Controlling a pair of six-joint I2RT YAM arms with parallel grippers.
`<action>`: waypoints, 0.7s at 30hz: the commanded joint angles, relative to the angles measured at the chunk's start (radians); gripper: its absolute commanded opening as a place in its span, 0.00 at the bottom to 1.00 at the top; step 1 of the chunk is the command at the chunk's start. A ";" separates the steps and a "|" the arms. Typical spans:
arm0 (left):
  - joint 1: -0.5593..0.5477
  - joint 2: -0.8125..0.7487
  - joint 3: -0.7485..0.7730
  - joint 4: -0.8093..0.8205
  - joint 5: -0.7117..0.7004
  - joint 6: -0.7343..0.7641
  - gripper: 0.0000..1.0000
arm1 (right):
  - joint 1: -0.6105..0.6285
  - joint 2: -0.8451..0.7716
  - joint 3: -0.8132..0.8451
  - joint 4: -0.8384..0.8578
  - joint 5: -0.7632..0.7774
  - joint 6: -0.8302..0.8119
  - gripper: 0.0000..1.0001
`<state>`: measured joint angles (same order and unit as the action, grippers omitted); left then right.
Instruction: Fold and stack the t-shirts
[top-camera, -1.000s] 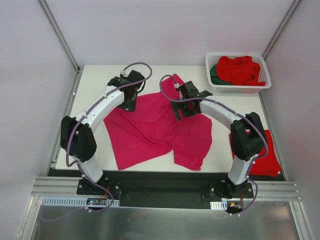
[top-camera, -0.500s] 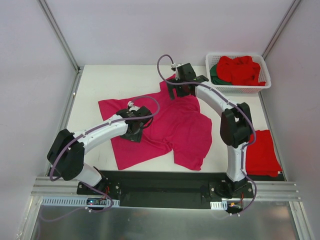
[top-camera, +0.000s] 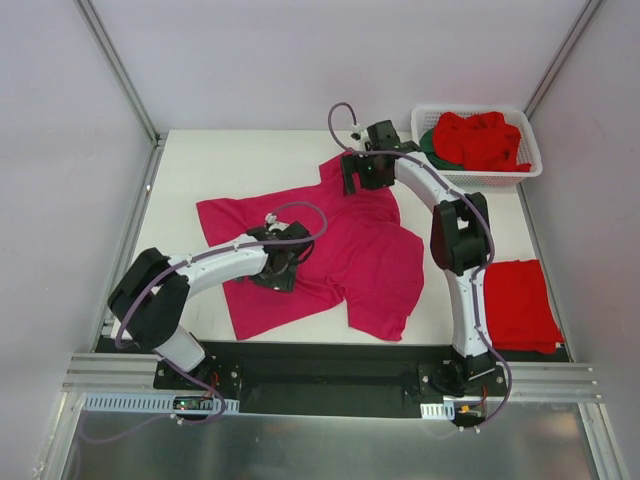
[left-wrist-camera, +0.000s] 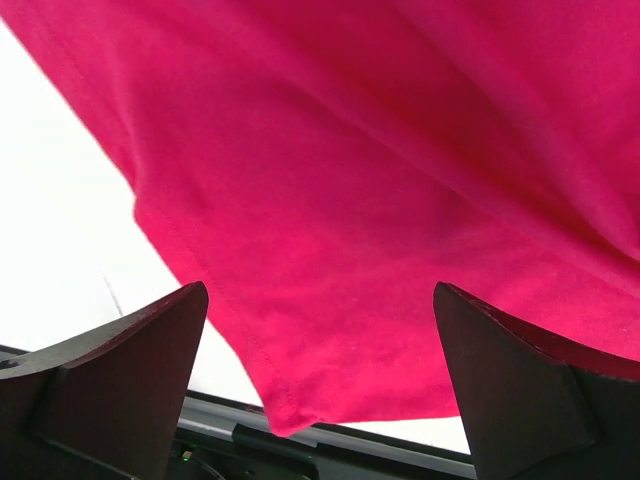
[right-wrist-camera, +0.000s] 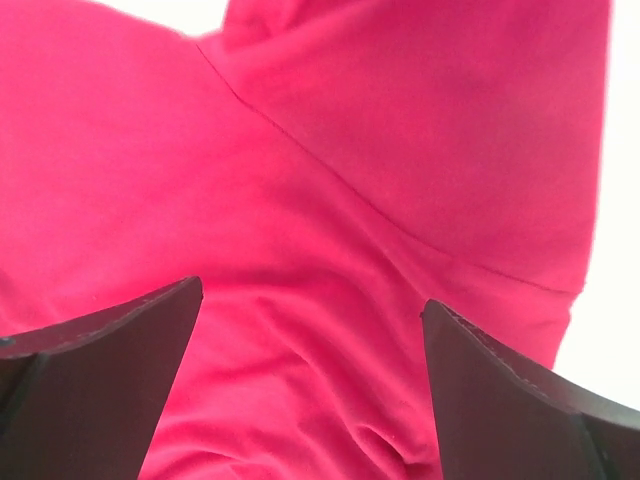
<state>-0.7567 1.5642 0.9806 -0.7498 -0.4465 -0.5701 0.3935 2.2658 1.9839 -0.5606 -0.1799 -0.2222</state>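
Basket (top-camera: 478, 180) holds red t-shirts (top-camera: 482, 140) and a green t-shirt (top-camera: 428, 151); both jaws spread wide over the magenta t-shirt (top-camera: 352, 252).

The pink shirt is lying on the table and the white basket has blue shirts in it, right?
Not quite. The white basket holds red shirts and a dark green one, not blue ones. The top external view shows it. The pink shirt does lie on the table.
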 joint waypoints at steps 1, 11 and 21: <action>-0.038 0.023 -0.023 0.027 0.011 -0.042 0.97 | -0.005 0.024 0.047 -0.051 -0.072 -0.019 0.96; -0.062 0.079 -0.074 0.052 0.023 -0.060 0.97 | -0.008 0.087 0.081 -0.127 -0.096 -0.049 0.96; -0.067 -0.045 -0.125 0.020 0.115 -0.053 0.97 | -0.015 0.106 0.078 -0.162 -0.073 -0.088 0.96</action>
<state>-0.8120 1.5677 0.8989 -0.6739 -0.4156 -0.5968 0.3836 2.3669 2.0312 -0.6777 -0.2543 -0.2771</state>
